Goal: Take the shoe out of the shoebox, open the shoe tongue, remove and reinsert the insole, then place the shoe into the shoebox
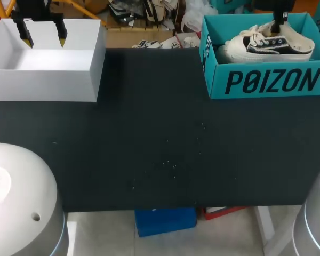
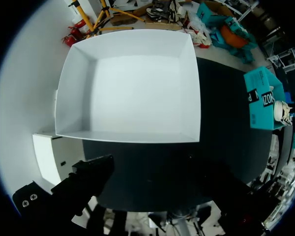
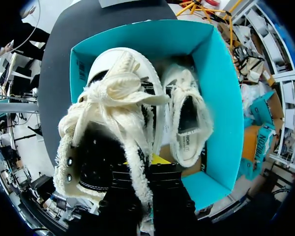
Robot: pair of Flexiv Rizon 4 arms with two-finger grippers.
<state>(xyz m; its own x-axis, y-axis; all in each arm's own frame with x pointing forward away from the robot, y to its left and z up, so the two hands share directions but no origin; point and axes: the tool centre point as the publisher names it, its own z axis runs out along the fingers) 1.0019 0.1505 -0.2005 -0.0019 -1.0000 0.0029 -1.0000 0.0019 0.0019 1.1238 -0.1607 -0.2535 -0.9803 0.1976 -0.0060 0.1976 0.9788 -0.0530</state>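
- Step in hand, as I read it: number 1 of the task, lifting the shoe (image 1: 272,45) out of the shoebox (image 1: 266,82). None of the tongue or insole work looked started.
- The shoe was being lifted out of the teal shoebox at the far right of the table (image 1: 160,149), toe toward the table's middle and upper poking above the rim.
- The right gripper (image 1: 280,24) was at the shoe's middle, against the collar. It was clamped, with the frayed cream trim at its fingertips.
- The left gripper (image 1: 44,36) was spread wide with nothing in it. It hung over the white box (image 1: 42,80) at the far left, well apart from the shoe.
- A 2nd shoe (image 3: 187,118) lay in the same box, so a sideways pull would likely have dragged it.
- To do it well:
  - The bite needed to be on the firm collar wall, not just the fluffy trim or the laces, which would slip or stretch.
  - The lift needed to go straight up until the sole cleared the rim, and only then across.
  - The cardboard box looked light. A snag on its wall could have tipped or slid it, so a slow start was the safe call.
  - The bare black mat mid-table was the sensible drop spot, with the 2 arms able to share the tongue work there.
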